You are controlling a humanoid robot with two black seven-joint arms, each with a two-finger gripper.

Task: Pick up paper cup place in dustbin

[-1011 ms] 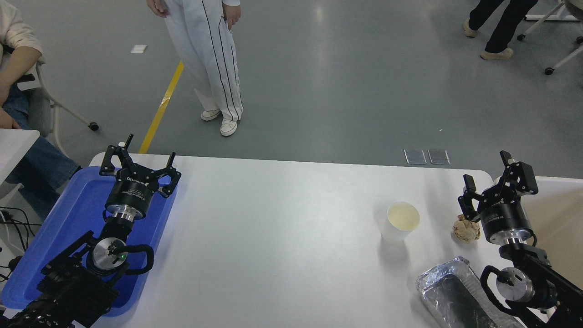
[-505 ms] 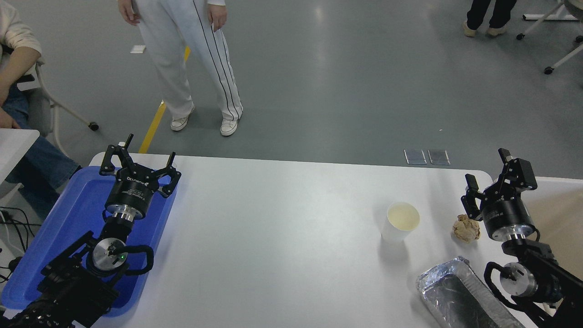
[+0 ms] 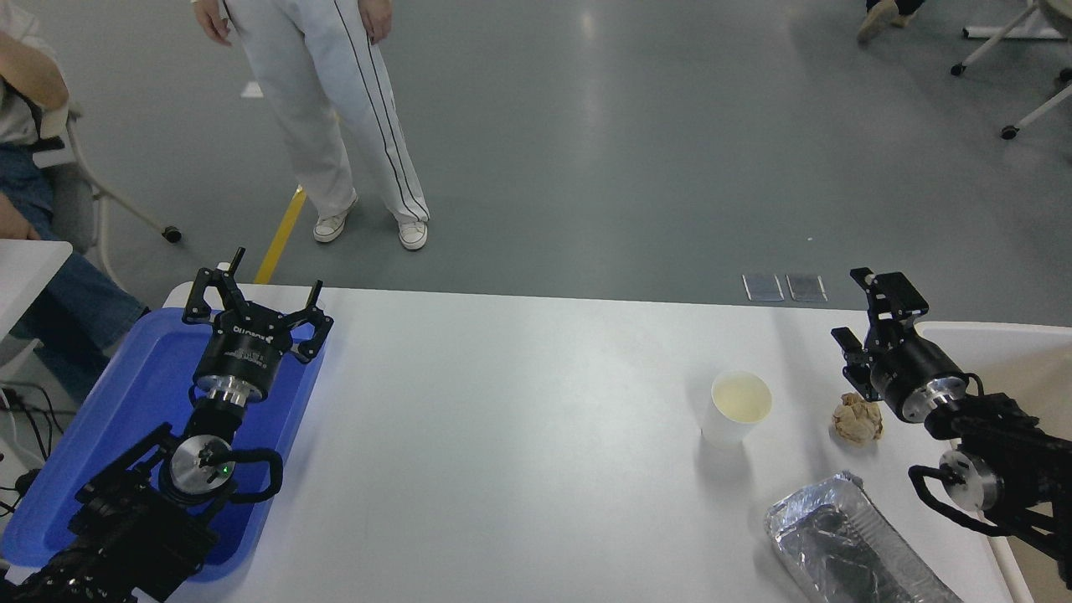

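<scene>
Paper cup [image 3: 739, 407] stood upright on white table [image 3: 519, 402], right of centre, untouched. Crumpled paper ball [image 3: 858, 419] lay just right of cup; foil tray [image 3: 846, 544] nearer camera. Right gripper [image 3: 858, 308] hovered above table's right edge beside dustbin [image 3: 988, 335], jaws spread wide, nothing held. Left gripper [image 3: 251, 289] parked over blue tray [image 3: 126, 394], jaws open, empty. Judged: reach step. Advised swinging leftward over ball without clipping it, descending astride cup wall, squeezing lightly to avoid crushing.
</scene>
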